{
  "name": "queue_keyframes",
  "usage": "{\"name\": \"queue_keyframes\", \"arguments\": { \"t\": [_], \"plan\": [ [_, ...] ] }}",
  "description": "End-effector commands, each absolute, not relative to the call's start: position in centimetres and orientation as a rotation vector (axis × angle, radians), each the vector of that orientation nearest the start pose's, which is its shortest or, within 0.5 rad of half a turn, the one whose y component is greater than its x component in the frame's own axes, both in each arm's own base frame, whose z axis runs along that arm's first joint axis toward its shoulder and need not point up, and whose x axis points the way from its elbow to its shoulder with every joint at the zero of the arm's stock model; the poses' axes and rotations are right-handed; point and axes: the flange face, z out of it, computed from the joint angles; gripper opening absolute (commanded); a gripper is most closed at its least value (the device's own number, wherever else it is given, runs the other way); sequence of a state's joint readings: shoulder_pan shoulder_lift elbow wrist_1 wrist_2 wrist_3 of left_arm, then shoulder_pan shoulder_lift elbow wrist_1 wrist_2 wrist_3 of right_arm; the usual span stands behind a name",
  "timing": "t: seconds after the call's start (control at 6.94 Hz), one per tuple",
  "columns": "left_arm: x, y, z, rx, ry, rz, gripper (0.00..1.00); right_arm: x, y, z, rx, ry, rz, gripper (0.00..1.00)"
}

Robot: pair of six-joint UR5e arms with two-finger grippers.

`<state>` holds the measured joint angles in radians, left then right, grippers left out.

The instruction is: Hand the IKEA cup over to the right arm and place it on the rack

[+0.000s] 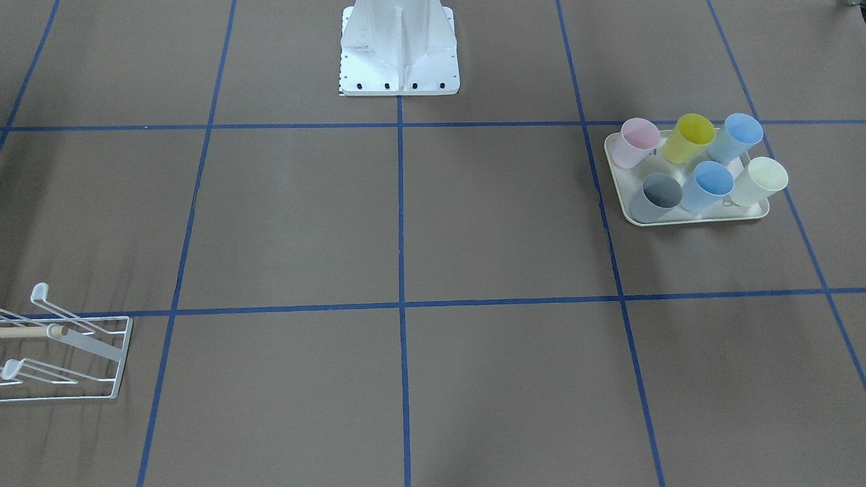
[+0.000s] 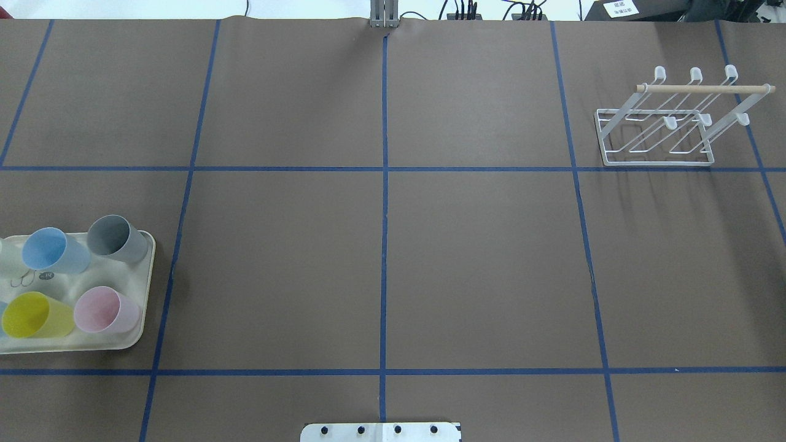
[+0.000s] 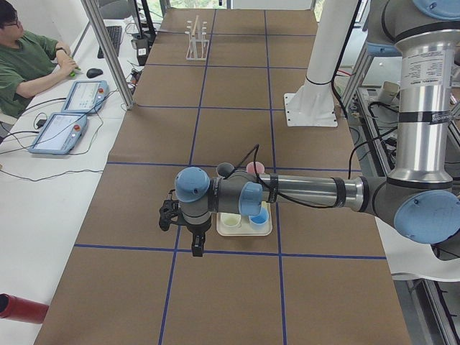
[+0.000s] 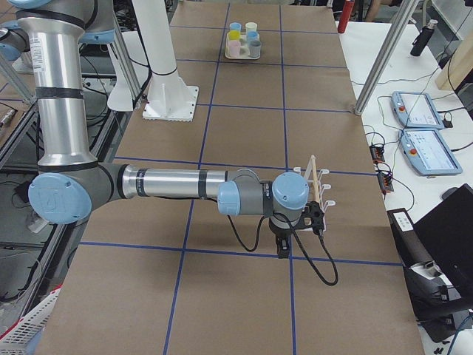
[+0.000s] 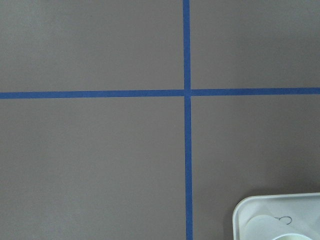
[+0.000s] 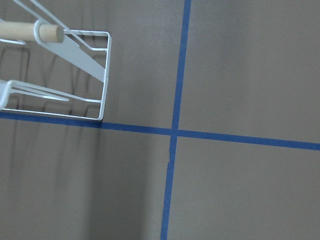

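Several IKEA cups stand upright on a cream tray (image 1: 683, 218) at the robot's left: pink (image 1: 639, 141), yellow (image 1: 689, 137), grey (image 1: 655, 196), two blue and a pale one. The white wire rack (image 2: 660, 132) with its wooden rod stands at the far right, with nothing on its prongs. My left gripper (image 3: 195, 244) hangs beside the tray's outer end, and only the exterior left view shows it. My right gripper (image 4: 283, 248) hangs just beside the rack (image 4: 314, 185), seen only in the exterior right view. I cannot tell whether either is open or shut. No cup is held.
The white robot pedestal (image 1: 399, 54) stands at mid-table on the robot's side. A person (image 3: 29, 57) sits at a side desk with teach pendants (image 3: 72, 108). Metal posts stand along that table edge, and a red cylinder (image 3: 21, 307) lies on the desk.
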<state>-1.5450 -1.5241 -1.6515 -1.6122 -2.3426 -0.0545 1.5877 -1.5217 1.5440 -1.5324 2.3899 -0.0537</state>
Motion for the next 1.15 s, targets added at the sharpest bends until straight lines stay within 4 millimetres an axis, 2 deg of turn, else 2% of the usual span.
{"name": "queue_keyframes", "arguments": {
  "t": [0.0, 0.14, 0.29, 0.58, 0.86, 1.01],
  "plan": [
    [-5.1, -47.9, 63.5, 0.046, 0.774, 0.004, 1.0, 6.9, -51.6, 64.0, 0.086, -0.816, -0.058, 1.0],
    [-5.2, -47.9, 63.4, 0.047, 0.774, 0.001, 1.0, 6.9, -51.6, 63.8, 0.09, -0.816, -0.06, 1.0],
    [-5.2, -48.7, 62.5, 0.062, 0.773, 0.007, 1.0, 6.9, -52.0, 63.3, 0.1, -0.816, -0.065, 1.0],
    [-4.5, -49.6, 56.7, 0.168, 0.779, 0.054, 1.0, 6.9, -52.3, 59.9, 0.161, -0.812, -0.085, 1.0],
    [-3.9, -49.0, 55.6, 0.122, 0.832, -0.059, 1.0, 6.2, -52.4, 57.6, 0.161, -0.826, -0.036, 1.0],
    [-2.9, -47.4, 56.8, 0.049, 0.938, -0.069, 1.0, 6.1, -52.3, 57.6, 0.162, -0.826, -0.037, 1.0]
  ]
}}
